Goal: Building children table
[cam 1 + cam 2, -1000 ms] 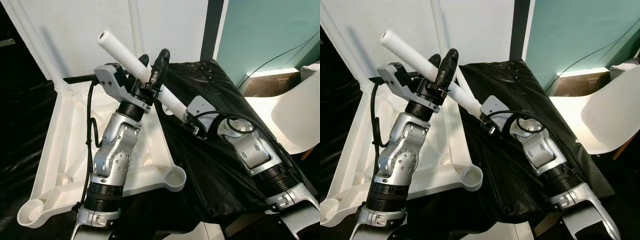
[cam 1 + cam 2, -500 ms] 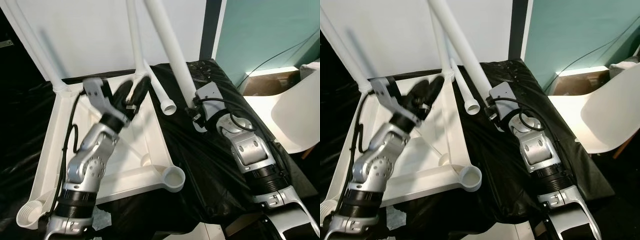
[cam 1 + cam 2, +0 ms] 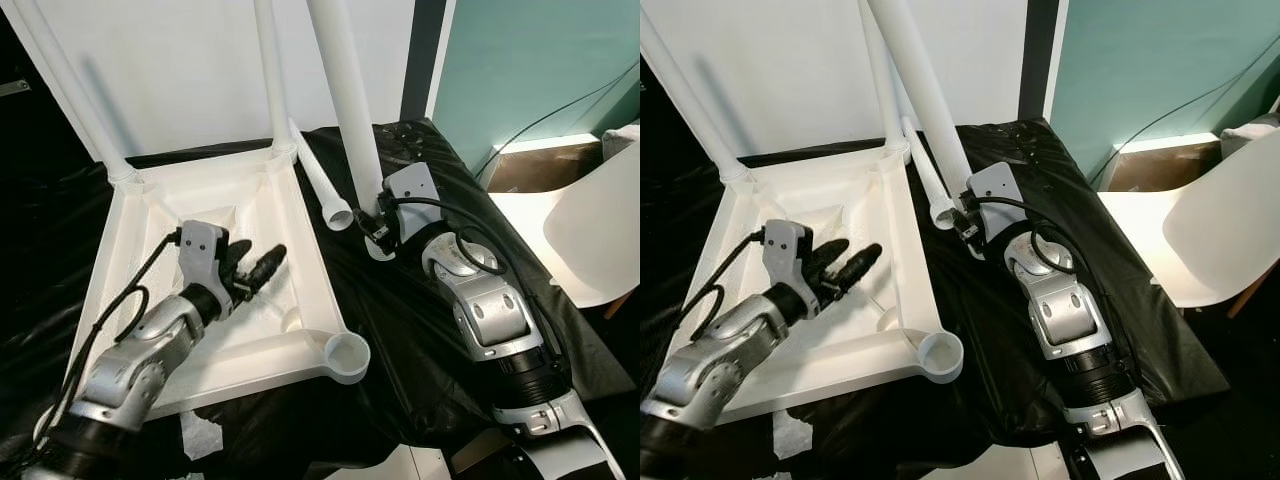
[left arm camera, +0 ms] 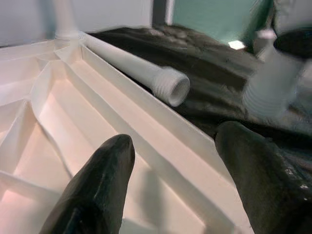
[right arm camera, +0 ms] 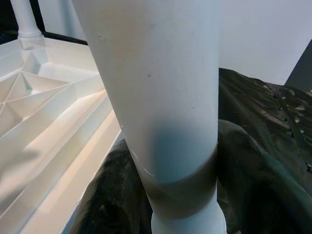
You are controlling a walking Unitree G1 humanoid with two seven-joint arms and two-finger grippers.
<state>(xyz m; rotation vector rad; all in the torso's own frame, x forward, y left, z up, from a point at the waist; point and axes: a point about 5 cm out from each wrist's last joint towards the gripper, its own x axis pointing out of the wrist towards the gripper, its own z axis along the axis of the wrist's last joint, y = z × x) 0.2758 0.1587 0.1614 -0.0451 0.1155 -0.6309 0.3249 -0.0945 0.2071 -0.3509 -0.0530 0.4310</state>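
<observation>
Right gripper (image 3: 372,222): clamped on the lower end of the white table leg (image 3: 345,110), just above its threaded tip. Leg now near upright, tip low over the black cloth (image 3: 420,330), just beside the tabletop's right edge.
Left gripper (image 3: 262,268): fingers spread, nothing in them; hovering low over the inside of the upturned white tabletop (image 3: 160,215).
Changed, leg: a second ago it lay slanted across both grippers; half a second ago only the right one had it, already swung up steep. Since then it has tipped a bit more upright.
Changed, left arm: let go of the leg, dropped from up high down into the tabletop well.
Meaning: handover done, so the right arm alone owns the leg. The left looks free to steady the tabletop.
Tabletop state: two legs (image 3: 270,75) already standing in the far corner sockets. Near-right socket (image 3: 347,355) empty, and the near-left corner looks empty too.
Spare leg (image 3: 318,180): lies on the cloth along the tabletop's right edge, threaded end towards the robot.
Next, my guess: carry the held leg's tip to the near-right socket, then seat and twist.
Risk: long leg gripped near one end, so its top may sway.
</observation>
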